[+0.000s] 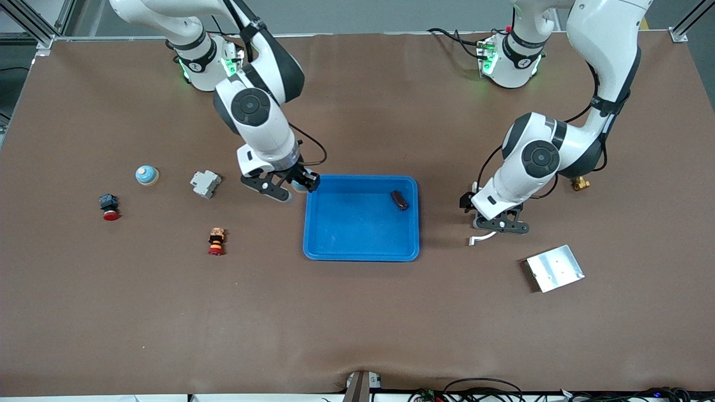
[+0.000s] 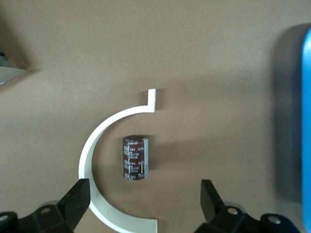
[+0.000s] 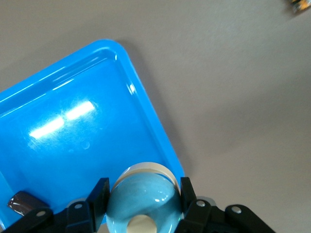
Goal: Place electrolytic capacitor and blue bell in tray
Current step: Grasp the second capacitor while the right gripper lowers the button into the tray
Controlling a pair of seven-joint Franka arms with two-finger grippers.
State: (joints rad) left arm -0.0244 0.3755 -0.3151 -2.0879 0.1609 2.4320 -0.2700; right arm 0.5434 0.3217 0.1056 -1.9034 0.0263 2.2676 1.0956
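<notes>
Honestly, the blue bell [image 3: 143,196] is clamped in the right tool [image 1: 301,182] right over the tray [image 1: 361,248] rim, so it could be dropped outside. An electrolytic capacitor [image 2: 135,158] lies on the bench between the left tool's [image 2: 146,194] wide-apart fingers, hemmed by a white bracket [image 2: 97,141] that could get snagged.

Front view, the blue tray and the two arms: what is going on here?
The right gripper holds a blue bell in shut jaws over a corner of the tray toward the right arm's end. A small dark part already lies in the tray. The left gripper hangs with open jaws over an electrolytic capacitor, which lies on the table beside a white curved clip, not yet gripped.
</notes>
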